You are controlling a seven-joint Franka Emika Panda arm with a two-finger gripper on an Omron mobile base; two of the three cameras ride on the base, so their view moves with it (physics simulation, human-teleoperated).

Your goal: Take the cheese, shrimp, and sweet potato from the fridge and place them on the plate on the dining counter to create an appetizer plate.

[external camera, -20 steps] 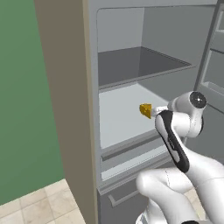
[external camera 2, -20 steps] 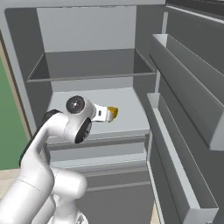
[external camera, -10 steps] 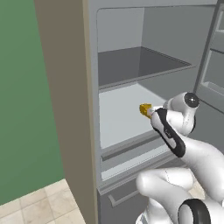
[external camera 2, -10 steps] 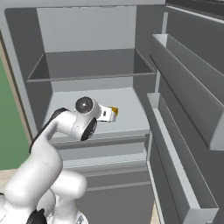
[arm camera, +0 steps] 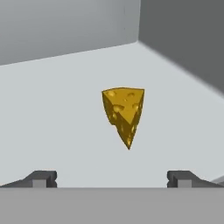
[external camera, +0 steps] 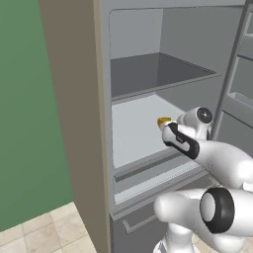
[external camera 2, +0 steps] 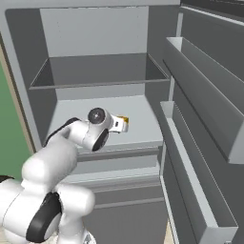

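The cheese (arm camera: 124, 113), a yellow-orange wedge with holes, sits on the fridge's (external camera: 74, 99) lower light grey shelf (external camera 2: 140, 131). In the hand view it lies straight ahead, a short way beyond the fingertips (arm camera: 41, 178). My gripper (arm camera: 112, 179) is open, its fingers wide apart with nothing between them. In the left base view the gripper (external camera: 173, 124) is just right of the cheese (external camera: 164, 121). In the right base view the hand partly covers the cheese (external camera 2: 123, 123). The shrimp, sweet potato, plate and dining counter are out of view.
An upper shelf (external camera: 158, 79) hangs over the one with the cheese. Drawers (external camera 2: 119, 167) sit below it. The open fridge door with its racks (external camera 2: 205, 100) stands close on the right. The tan side panel and a green wall (external camera: 24, 123) are on the left.
The hand has moved left and deeper into the fridge, closer to the cheese, and the elbow has come up into view. The cheese has not moved.
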